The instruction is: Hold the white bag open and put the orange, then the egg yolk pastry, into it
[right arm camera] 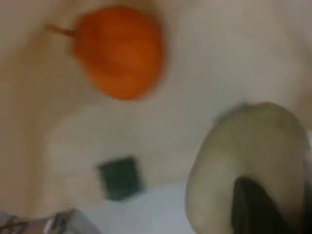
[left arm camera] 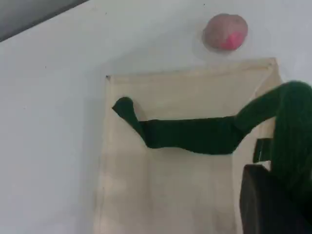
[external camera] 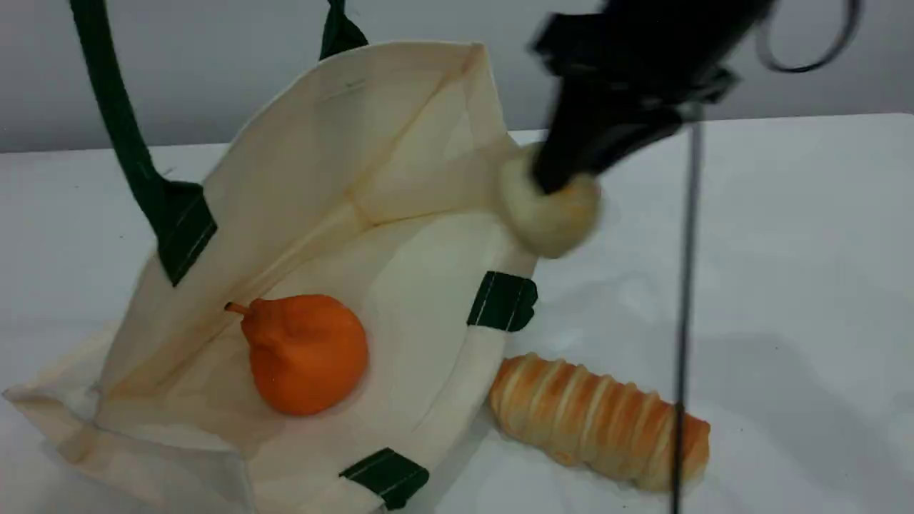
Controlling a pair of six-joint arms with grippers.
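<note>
Nearest the camera in the scene view, the orange already lies inside the white bag, on its lower wall with the stem pointing left, so the first half of the job looks done. Just outside the bag's rim a striped bread roll rests on the white surface, no part of the task. Farther back, the right claw is closed on the egg yolk pastry, held in the air just beside the bag's right rim; I judge the second step is in hand, and the next move calls for carrying the pastry left over the opening and then releasing it. The left claw is clamped shut, apparently on the bag's dark green handle, which runs up out of the scene view's top edge. The right arm is badly blurred, its fingers indistinct. A pink-centred ball shows only from the left wrist.
</note>
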